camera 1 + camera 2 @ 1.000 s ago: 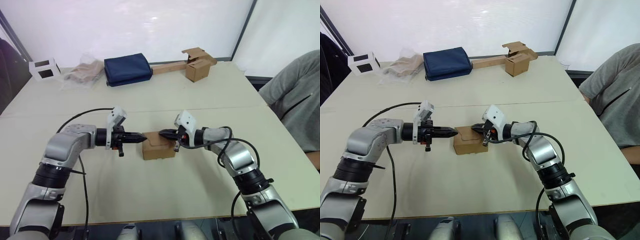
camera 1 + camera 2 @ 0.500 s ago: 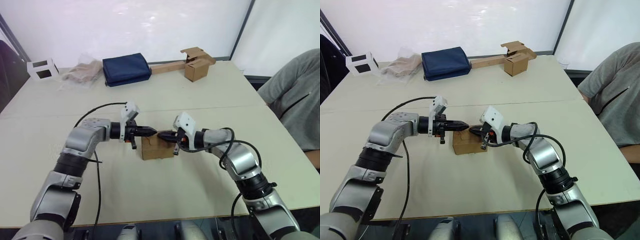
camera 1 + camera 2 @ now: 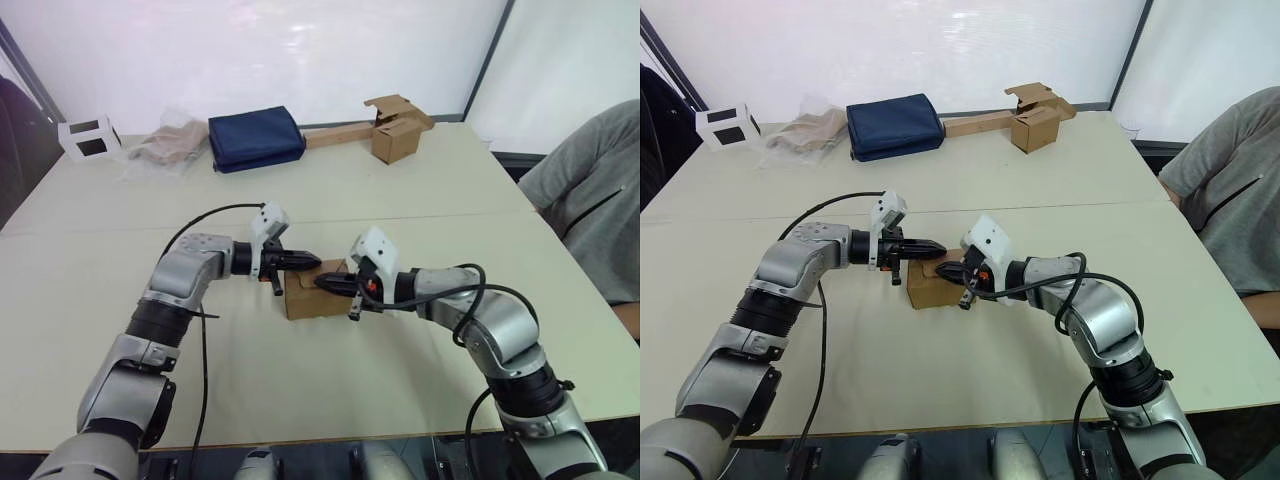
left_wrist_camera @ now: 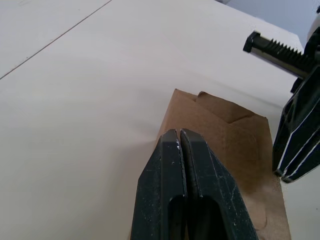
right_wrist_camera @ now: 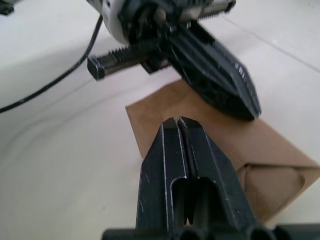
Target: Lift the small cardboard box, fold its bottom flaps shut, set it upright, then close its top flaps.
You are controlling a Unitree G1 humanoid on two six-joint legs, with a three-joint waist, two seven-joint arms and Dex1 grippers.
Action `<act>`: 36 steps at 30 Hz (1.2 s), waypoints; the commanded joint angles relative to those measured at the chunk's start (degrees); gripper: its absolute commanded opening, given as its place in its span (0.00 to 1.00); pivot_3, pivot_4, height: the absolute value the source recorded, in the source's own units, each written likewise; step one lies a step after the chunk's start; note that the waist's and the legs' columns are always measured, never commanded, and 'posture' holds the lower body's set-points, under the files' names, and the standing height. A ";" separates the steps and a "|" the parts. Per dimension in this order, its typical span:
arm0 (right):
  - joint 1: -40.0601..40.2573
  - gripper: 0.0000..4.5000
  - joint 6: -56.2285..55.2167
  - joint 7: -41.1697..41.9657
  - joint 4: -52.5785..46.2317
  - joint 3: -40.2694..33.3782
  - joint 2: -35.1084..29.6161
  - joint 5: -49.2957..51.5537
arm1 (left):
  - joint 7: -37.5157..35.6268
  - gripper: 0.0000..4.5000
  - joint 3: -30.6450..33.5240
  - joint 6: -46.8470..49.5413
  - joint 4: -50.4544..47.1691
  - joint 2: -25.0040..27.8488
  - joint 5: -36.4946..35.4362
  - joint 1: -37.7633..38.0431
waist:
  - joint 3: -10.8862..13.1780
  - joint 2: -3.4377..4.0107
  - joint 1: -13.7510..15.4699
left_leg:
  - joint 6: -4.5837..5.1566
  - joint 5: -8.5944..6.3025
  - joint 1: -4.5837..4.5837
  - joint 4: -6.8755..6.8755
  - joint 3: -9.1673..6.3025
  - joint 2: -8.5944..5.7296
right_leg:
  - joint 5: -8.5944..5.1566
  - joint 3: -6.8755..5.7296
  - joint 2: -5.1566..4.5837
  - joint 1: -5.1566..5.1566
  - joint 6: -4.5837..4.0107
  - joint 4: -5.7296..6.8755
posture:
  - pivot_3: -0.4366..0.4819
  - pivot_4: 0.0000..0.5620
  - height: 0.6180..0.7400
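The small cardboard box (image 3: 306,305) stands on the table's middle, plain brown. The flaps on its upper face (image 5: 272,172) lie folded flat; the flaps underneath are hidden. My left gripper (image 3: 315,263) is shut, its tip over the box's top near the far left edge. My right gripper (image 3: 322,283) is also shut, pointing left with its tip over the box's top. The two tips almost meet above the box. In the left wrist view the shut fingers (image 4: 170,165) lie over the brown top (image 4: 230,135).
At the table's far side lie a navy bag (image 3: 256,138), a crumpled plastic bag (image 3: 165,145), a small white box (image 3: 88,137) and another brown box joined to a long strip (image 3: 395,135). A person in grey (image 3: 590,200) sits at the right.
My left gripper swung right, from beside the box's left side to over its top. The right gripper moved toward me over the top. The box stayed put.
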 commanded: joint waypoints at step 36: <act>-5.85 0.00 -0.10 -0.73 0.93 -8.20 0.74 6.76 | 0.34 0.01 0.05 -0.20 -7.30 3.28 1.13 4.97 | 0.00 0.00 0.02 | 0.00 0.00 0.01 0.01 0.00 0.00 | 0.00 0.00 0.00 0.01 0.00 0.01 | 0.48 0.27 1.00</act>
